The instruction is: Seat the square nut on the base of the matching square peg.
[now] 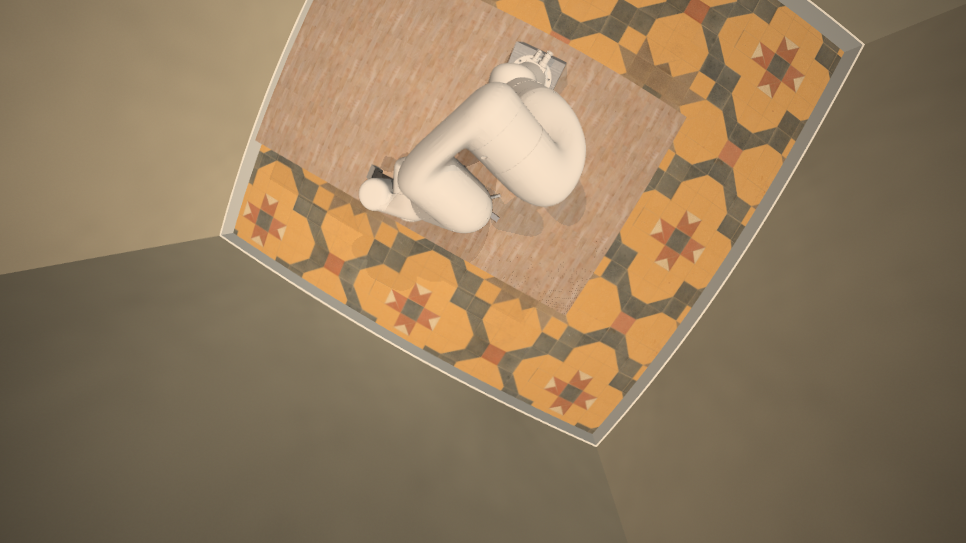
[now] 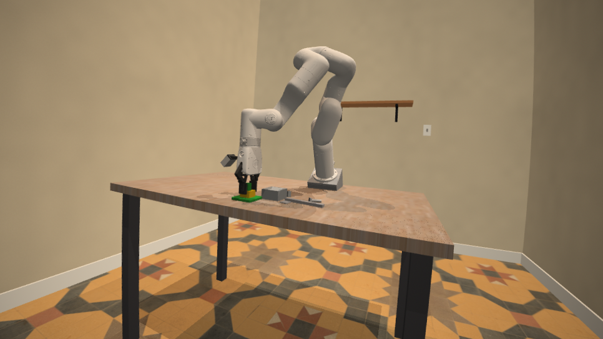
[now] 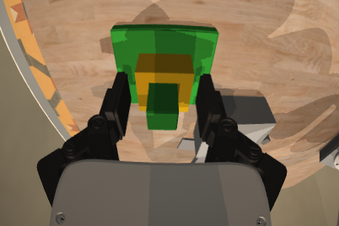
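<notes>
In the wrist view the yellow square nut [image 3: 164,77] lies low on the green base plate [image 3: 164,48], around the green square peg [image 3: 163,105], which stands up through its hole. My gripper [image 3: 164,86] is straight above it, with one finger on each side of the nut. The fingers are open, and a narrow gap shows between each finger and the nut. In the side view the gripper [image 2: 247,183] reaches down to the nut [image 2: 251,193] on the plate [image 2: 246,198] near the table's front left part. In the top view my arm hides the nut, peg and fingers.
A grey block [image 2: 274,192] stands just right of the green plate and also shows in the wrist view [image 3: 250,116]. A flat grey piece [image 2: 304,201] lies further right. The robot's base [image 2: 326,180] is at the table's back. The table edge is close on the left.
</notes>
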